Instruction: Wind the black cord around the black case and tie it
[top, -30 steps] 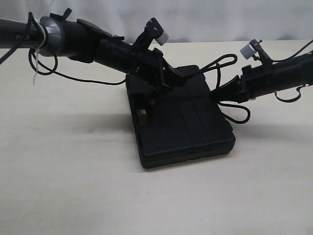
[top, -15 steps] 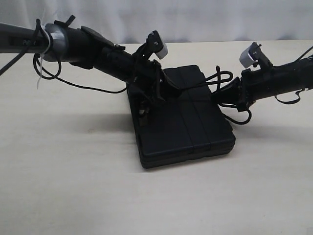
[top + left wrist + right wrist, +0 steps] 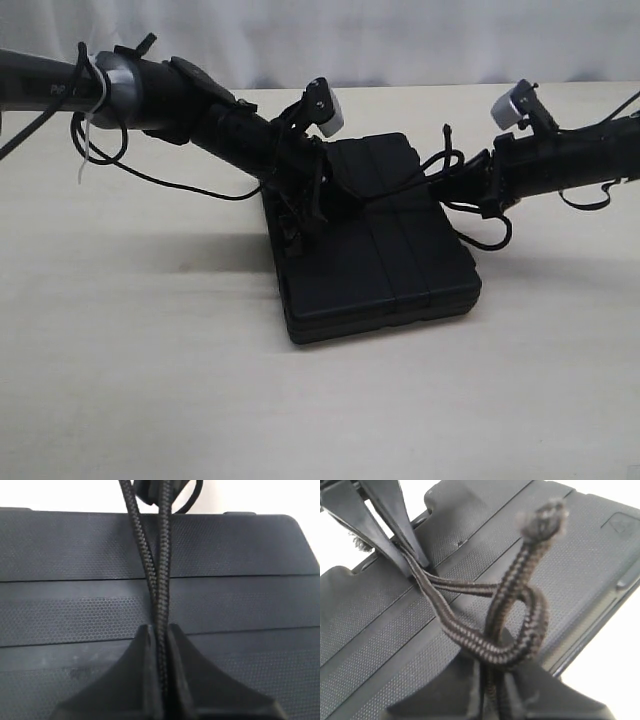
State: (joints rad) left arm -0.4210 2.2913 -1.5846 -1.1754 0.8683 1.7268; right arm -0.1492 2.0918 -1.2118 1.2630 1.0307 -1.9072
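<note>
Two items, one cord and one case. Black cord (image 3: 162, 595): thin braided rope, matte, judged light, limp and slightly grippy; it keeps no shape of its own, so it needs tension to stay put. Location: two strands drawn across the ribbed lid of the black case (image 3: 380, 270), running between the claws. Left claw (image 3: 160, 632): pressed together on both strands, low over the lid. Right claw (image 3: 492, 670): clamped on the cord just past a crossed loop at the case's edge, with the frayed end (image 3: 542, 522) standing free above it. Best hold, by judgement: near the crossing and short of the frayed tip, which could slip or unravel under the pads. Black case: hard plastic, flat, rigid, with a textured lid and raised ribs; likely heavy enough to sit while the cord is drawn, though a hard pull might slide it on the smooth desk (image 3: 150, 380). Edges: rounded corners and a stepped seam round the side, where the cord might catch or ride off. A thin black loop, probably slack cord, curls off the case's right side beside the right arm. Open room: bare desk in front of and left of the case; little between the claws above the lid, with arm cables (image 3: 150, 170) hanging near.
</note>
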